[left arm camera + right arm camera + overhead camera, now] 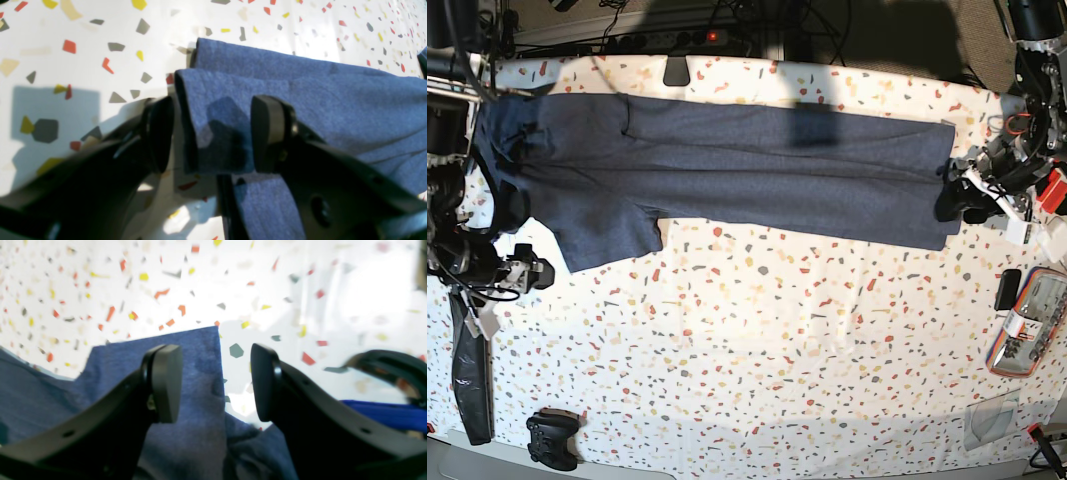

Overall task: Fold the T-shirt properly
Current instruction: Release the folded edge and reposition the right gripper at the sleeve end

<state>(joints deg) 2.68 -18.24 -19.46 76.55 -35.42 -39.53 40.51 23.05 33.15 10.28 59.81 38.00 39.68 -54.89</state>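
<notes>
The navy-blue T-shirt [747,170] lies flat in a long band across the far half of the speckled table, plain side up, with one sleeve hanging toward the front at the left. My left gripper [215,133] is open, its jaws either side of a folded edge of the shirt [300,86]; in the base view it [955,200] sits at the shirt's right end. My right gripper [217,385] is open over the edge of the sleeve [196,350]; in the base view it [535,272] is just left of the sleeve's front corner. No lettering shows.
A black game controller [552,438] and a long black strip [467,370] lie at the front left. A dark phone [1007,290] and an oblong case [1027,325] lie at the right edge. Cables and a power strip [687,40] run along the back.
</notes>
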